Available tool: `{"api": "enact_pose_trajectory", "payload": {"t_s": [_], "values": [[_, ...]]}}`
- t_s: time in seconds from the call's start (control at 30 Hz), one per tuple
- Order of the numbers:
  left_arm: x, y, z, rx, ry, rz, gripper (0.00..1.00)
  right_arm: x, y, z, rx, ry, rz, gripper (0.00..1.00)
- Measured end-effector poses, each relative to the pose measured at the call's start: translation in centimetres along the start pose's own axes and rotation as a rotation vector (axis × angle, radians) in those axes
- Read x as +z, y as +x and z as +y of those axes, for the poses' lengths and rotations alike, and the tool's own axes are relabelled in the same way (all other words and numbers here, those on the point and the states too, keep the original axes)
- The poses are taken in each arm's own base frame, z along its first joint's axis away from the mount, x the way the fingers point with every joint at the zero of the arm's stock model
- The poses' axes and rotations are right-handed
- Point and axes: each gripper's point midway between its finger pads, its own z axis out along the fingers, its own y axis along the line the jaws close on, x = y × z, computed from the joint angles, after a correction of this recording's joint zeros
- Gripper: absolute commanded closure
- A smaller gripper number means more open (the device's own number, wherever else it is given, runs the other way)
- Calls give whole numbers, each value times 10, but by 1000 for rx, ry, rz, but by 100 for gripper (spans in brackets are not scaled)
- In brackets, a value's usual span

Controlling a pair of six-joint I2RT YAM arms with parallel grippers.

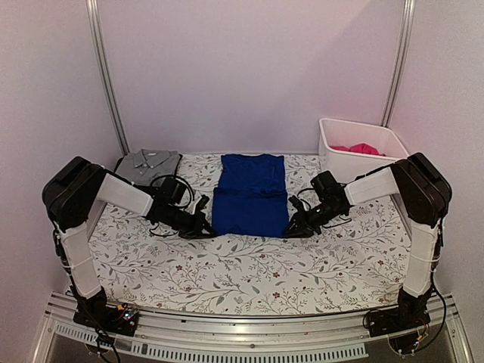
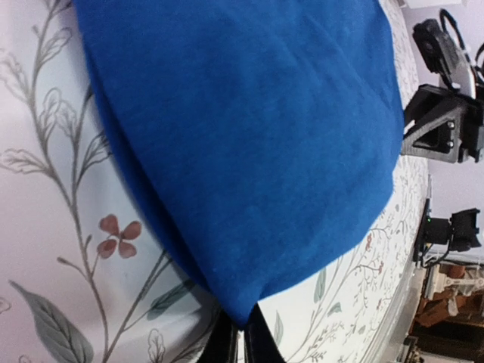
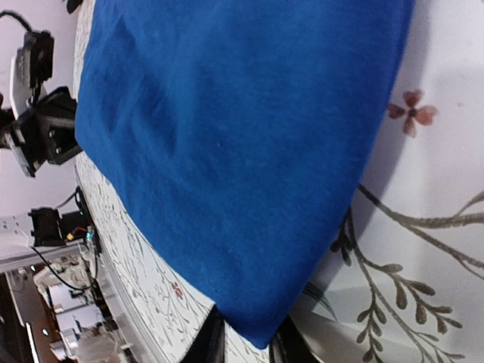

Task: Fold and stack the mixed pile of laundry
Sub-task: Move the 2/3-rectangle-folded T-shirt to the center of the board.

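At the upper left of the overhead frame a grey collared shirt (image 1: 148, 162) lies folded on the far left corner of the counter (image 1: 242, 276), collar toward the back wall, with the left arm close by its near edge. Just right of it and lower, the left arm reaches in from the left edge, and its left claw (image 1: 206, 229) sits low on the floral covering (image 1: 151, 249) at the near left corner of the blue garment (image 1: 249, 195). In the left wrist view the dark fingers (image 2: 225, 344) stand pressed together at the bottom of the frame with the pointed tip of that corner pinched between them, so this claw is clamped on the cloth. The blue garment fills the middle of the overhead frame, lying flat as a tall rectangle with a crease across its middle (the near half looks slightly wider than the far half). At its near right corner sits the right claw (image 1: 293, 229). In the right wrist view its two fingers (image 3: 212, 340) stand either side of the cloth's corner, which hangs between them. Whether they press on it I cannot tell. At the upper right of the overhead frame a white bin (image 1: 333, 151) stands on the far right corner, with a pink garment (image 1: 357, 149) bunched inside.
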Motion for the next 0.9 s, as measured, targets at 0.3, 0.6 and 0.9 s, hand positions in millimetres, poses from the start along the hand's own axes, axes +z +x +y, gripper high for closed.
{"api": "enact_pose_trajectory", "payload": {"t_s": [0.3, 0.6, 0.9], "values": [[-20, 10, 5, 37, -109, 36, 100, -7, 14, -12, 8, 88, 33, 100], [-28, 60, -11, 66, -102, 120, 100, -8, 60, -7, -5, 88, 134, 100], [-33, 105, -26, 56, -88, 178, 100, -4, 114, 6, -4, 51, 218, 100]]}}
